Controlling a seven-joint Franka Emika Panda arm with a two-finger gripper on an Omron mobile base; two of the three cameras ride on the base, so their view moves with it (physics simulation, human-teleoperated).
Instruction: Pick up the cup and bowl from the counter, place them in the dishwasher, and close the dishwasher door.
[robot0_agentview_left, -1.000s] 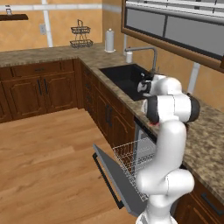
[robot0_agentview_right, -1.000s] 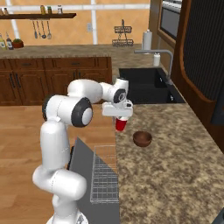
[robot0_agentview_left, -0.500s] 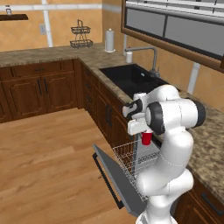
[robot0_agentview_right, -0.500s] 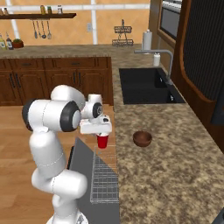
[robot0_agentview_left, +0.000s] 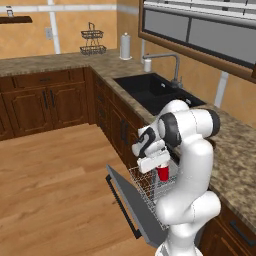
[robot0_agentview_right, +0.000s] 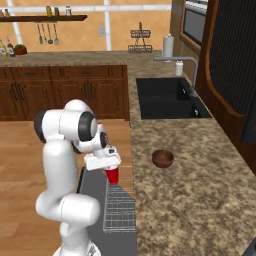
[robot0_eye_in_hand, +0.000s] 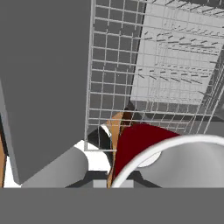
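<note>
The pincer (robot0_agentview_left: 159, 166) is clamped tight on the cup (robot0_agentview_left: 163, 173), which hangs upright just under it, rim up and tapered base down, so the cup's long axis runs roughly vertical, in line with the pincer's own reach. What the coming move turns on is what lies straight below: the white wire rack (robot0_agentview_left: 150, 186) of the dishwasher sits directly beneath the cup, with a clear gap between the cup's base and the wires, and the grey door (robot0_agentview_left: 131, 206) lies dropped open below and out toward the floor side of the pincer. In the hand view the red wall and white rim of the cup (robot0_eye_in_hand: 144, 146) crowd the lower part, and beyond them the rack's grid (robot0_eye_in_hand: 131, 70) spreads ahead with the flat grey door (robot0_eye_in_hand: 43, 78) alongside, which suggests the cup is over the rack rather than over the door. So the likely next motion is a straight lowering, not a sideways shift, before letting go. The bowl (robot0_agentview_right: 163, 158) rests on the counter (robot0_agentview_right: 200, 170), off to the far side of the pincer from the door, well apart from it and at a higher level than the rack; it is not yet touched.
</note>
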